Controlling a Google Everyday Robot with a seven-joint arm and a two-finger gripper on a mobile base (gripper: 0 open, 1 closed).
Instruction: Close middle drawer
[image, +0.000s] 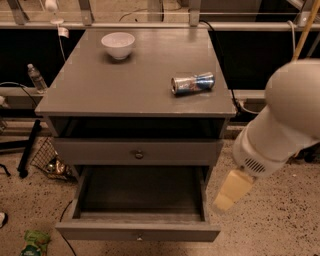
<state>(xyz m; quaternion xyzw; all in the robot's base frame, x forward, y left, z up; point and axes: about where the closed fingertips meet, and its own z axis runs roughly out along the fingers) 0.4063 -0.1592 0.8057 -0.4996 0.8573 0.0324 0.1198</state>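
The middle drawer (137, 231) is pulled far out at the bottom of the grey cabinet. It has a plain flat front with a tiny pale centre knob and a dark, empty inside. My arm's white body (285, 120) reaches in from the right. Its cream-coloured gripper (227, 196) hangs just beside and slightly above the drawer's right front corner, apart from it.
Above the open drawer is a shut grey front with a dark round knob (138, 154), under an open slot. On the cabinet top (125, 85) stand a white bowl (118, 44) and a crushed can (192, 83). A wire basket (47, 160) and a bottle (36, 77) are on the left.
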